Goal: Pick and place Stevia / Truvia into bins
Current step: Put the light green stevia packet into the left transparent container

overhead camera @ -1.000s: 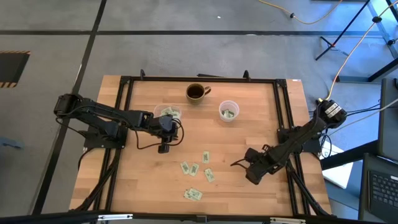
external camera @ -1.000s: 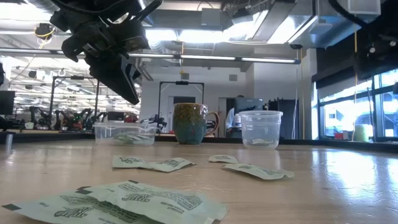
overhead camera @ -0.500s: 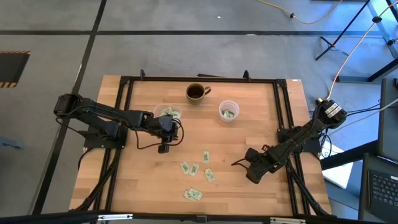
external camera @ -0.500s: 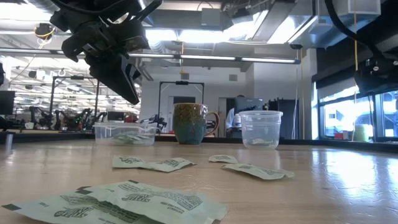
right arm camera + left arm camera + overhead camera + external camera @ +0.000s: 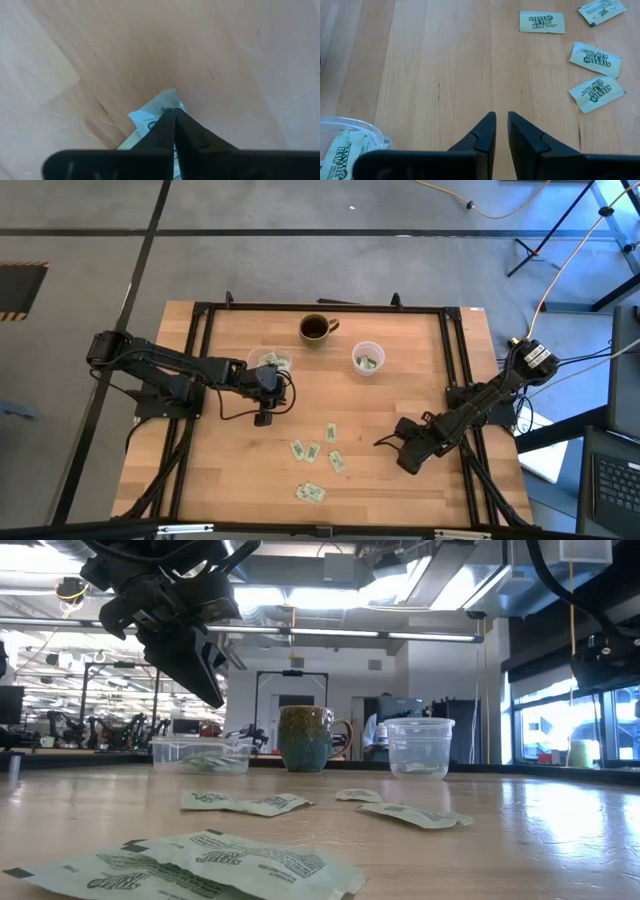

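On the wooden worktop [image 5: 230,480] we see our right gripper [image 5: 379,443] in the lower right of the high view, low over the boards. In the right wrist view its fingers [image 5: 170,127] are pressed together on a pale sachet [image 5: 150,119], pinching its corner against the wood.

Our left gripper [image 5: 263,418] hangs left of centre in the high view, just below the shallow clear tub [image 5: 268,362]. In its wrist view the fingers [image 5: 485,132] stand a narrow slit apart with bare wood between them, holding nothing, and the tub's rim [image 5: 355,122] shows at the lower left with sachets inside.

The loose Stevia packets [image 5: 318,455] lie scattered in the lower middle of the high view, between the two grippers; several appear in the upper right of the left wrist view [image 5: 595,57]. The round clear cup [image 5: 367,358] sits in the upper middle, holding a few packets, with the dark mug [image 5: 316,328] just to its upper left. In the low view the tub [image 5: 200,753], mug [image 5: 307,738] and cup [image 5: 419,747] stand in a row behind the scattered packets [image 5: 245,803].
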Available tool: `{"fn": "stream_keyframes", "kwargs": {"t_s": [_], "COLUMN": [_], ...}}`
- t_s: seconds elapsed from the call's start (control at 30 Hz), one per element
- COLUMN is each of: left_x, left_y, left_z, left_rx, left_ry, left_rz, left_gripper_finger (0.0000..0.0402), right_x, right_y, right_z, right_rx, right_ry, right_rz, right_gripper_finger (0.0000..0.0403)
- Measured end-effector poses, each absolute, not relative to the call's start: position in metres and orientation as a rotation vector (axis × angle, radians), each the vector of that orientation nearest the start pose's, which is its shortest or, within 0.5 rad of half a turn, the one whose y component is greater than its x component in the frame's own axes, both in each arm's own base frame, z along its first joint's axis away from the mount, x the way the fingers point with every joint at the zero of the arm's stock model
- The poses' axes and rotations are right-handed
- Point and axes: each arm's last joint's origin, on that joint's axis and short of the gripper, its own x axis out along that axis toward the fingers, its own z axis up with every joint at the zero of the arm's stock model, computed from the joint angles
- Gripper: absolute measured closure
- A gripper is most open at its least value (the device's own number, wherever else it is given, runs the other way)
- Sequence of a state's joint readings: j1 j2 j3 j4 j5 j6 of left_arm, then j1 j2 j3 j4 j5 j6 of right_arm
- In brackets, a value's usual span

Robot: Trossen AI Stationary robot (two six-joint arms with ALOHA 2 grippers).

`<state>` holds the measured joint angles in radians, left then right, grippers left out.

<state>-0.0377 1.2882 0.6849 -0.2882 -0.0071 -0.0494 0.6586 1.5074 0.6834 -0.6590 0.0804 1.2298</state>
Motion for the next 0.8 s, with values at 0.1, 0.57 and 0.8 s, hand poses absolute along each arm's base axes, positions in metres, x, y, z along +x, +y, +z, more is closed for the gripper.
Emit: {"fn": "stream_keyframes", "kwargs": {"t_s": [0.1,0.57,0.8], "left_x": [0.2428,0.2428,0.2428], "left_y": [-0.0089,-0.0089,-0.0089], "left_z": [0.1922,0.1922,0.1922], "left_rx": [-0.026,-0.025,-0.025], "left_ry": [0.892,0.892,0.892], "left_rz": [-0.007,-0.007,-0.007], "left_gripper_finger": [0.0361,0.0363,0.0360], "right_x": [0.1771,0.1832,0.1775], "right_y": [0.1340,0.1390,0.1363], "right_z": [0.1316,0.1399,0.1392], "right_rx": [0.483,0.520,0.576], "right_ry": [1.401,1.394,1.451], "right_rz": [-0.445,-0.457,-0.555], "right_gripper_finger": [0.0397,0.0389,0.0347]}}
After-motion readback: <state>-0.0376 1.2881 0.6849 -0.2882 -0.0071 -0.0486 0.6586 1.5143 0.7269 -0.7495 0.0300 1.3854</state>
